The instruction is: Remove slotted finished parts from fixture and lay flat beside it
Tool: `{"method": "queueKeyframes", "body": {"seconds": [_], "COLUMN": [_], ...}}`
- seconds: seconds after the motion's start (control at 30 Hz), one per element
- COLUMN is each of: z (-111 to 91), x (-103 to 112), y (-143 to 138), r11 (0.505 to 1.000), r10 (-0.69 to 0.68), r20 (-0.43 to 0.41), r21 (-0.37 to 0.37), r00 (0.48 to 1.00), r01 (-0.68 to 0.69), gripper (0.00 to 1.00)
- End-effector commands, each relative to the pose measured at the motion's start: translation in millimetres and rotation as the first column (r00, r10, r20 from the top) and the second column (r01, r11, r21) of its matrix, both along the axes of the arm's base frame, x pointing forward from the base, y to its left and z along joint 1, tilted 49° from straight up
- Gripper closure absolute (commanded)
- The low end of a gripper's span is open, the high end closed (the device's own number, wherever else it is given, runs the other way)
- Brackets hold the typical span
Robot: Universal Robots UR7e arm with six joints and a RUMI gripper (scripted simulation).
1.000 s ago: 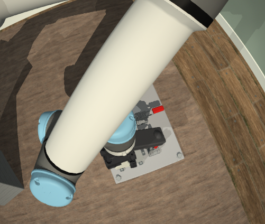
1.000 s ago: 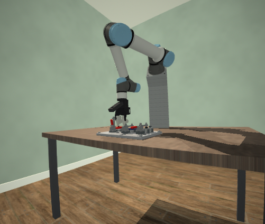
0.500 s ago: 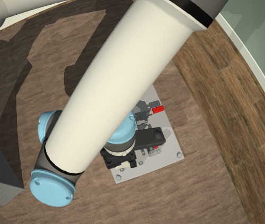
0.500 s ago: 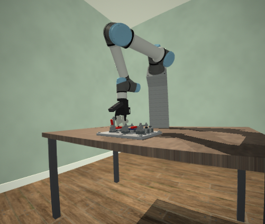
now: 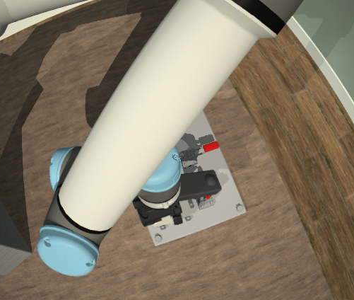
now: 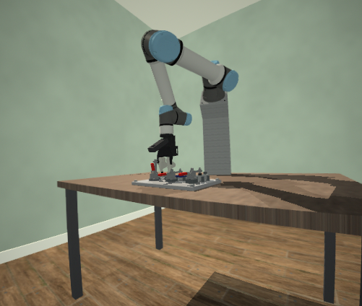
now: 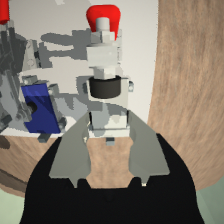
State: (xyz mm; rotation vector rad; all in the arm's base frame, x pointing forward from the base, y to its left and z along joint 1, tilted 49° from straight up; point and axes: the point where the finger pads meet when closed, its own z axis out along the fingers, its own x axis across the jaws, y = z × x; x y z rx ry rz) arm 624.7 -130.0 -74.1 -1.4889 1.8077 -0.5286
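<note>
A pale grey finished metal part (image 7: 107,117) sat between the two grey fingers of the black two-jaw gripper (image 7: 109,150), which was clamped on the block from both sides. The part stood at the near edge of the flat light-grey fixture plate (image 7: 137,55), directly below a black round clamp pad (image 7: 103,87) and a grey toggle clamp with a red handle (image 7: 102,17). To its left on the same plate, a dark blue rectangular blank (image 7: 42,107) sat among grey clamp hardware; whether its clamp was closed could not be told.

Seen from across the room, the gripper (image 6: 165,164) hung straight down over the left end of the fixture plate (image 6: 194,185), which lay on a brown wooden table with dark legs (image 6: 266,202). The cream-and-blue robot arm (image 6: 194,61) reached over from a grey ribbed pedestal (image 6: 215,141) behind the plate.
</note>
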Motion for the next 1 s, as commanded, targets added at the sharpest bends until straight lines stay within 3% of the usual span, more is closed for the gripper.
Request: {"method": "queueKeyframes", "body": {"seconds": [0.0, 0.97], "z": [4, 20], "x": [-5, -23], "y": [-1, -4], "r11": [1.000, 1.000], "r10": [-0.001, -0.001], "r20": [-0.001, -0.001], "r21": [0.001, 0.001], "r00": [1.000, 1.000], "r01": [0.001, 0.001], "gripper": [1.00, 1.00]}}
